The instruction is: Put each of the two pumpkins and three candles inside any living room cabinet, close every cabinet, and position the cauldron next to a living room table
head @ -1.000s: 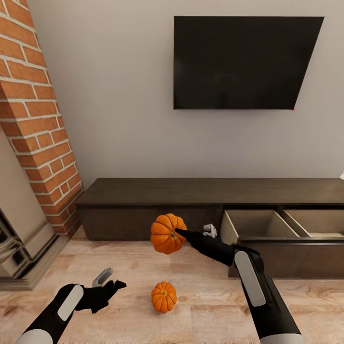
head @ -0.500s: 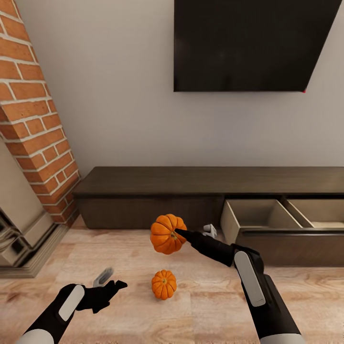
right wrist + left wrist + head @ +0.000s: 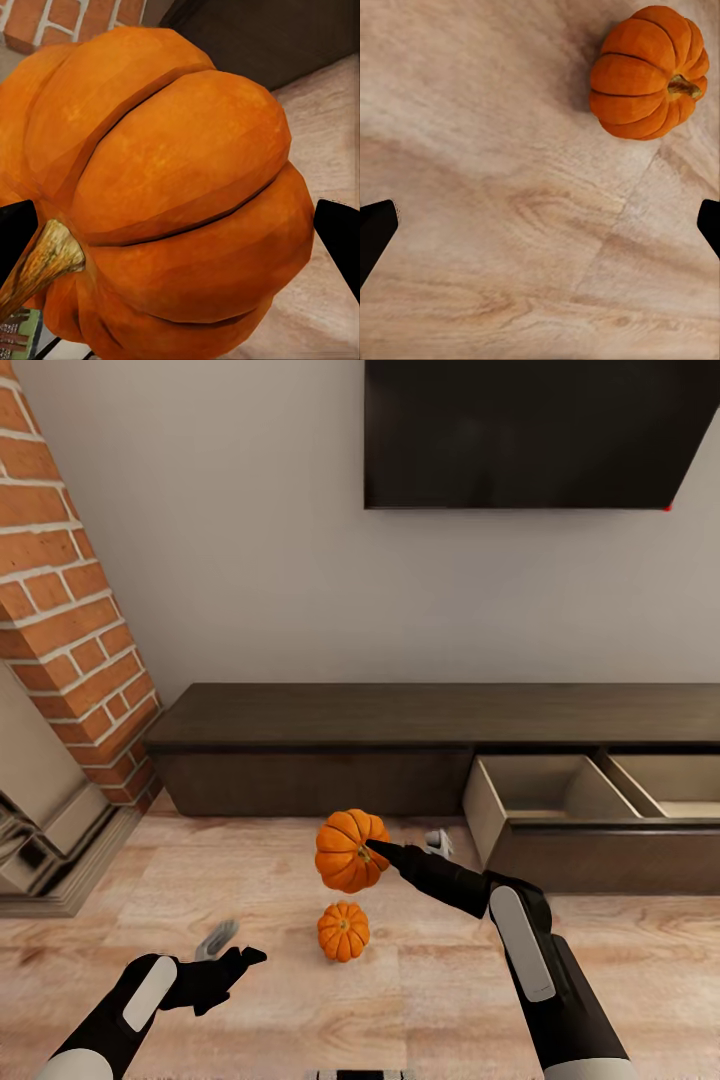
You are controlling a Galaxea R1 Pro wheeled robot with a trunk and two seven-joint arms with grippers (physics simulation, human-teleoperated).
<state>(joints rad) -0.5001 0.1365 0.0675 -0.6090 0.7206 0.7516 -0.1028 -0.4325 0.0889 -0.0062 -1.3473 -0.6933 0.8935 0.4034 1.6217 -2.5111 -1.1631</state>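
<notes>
My right gripper point(image 3: 388, 848) is shut on one orange ribbed pumpkin point(image 3: 343, 852) and holds it above the wooden floor. In the right wrist view this pumpkin point(image 3: 172, 187) sits between the two dark fingertips, its stem off to one side. A second pumpkin point(image 3: 343, 931) rests on the floor just below it, and appears again in the left wrist view point(image 3: 649, 71). My left gripper point(image 3: 232, 948) hovers open and empty above the floor to this pumpkin's left. The long dark-brown cabinet point(image 3: 330, 720) runs along the wall behind, with a drawer point(image 3: 540, 790) pulled open at its right.
A brick chimney point(image 3: 60, 590) and a grey fireplace surround point(image 3: 40, 830) stand at the left. A black TV point(image 3: 530, 430) hangs on the wall above the cabinet. A second open drawer compartment point(image 3: 670, 780) shows at the far right. Bare wooden floor point(image 3: 510, 187) lies under the left gripper.
The camera has moved, so cabinet, TV and floor pumpkin sit higher in the picture. Both arms keep their pose, and the right gripper still holds its pumpkin.
</notes>
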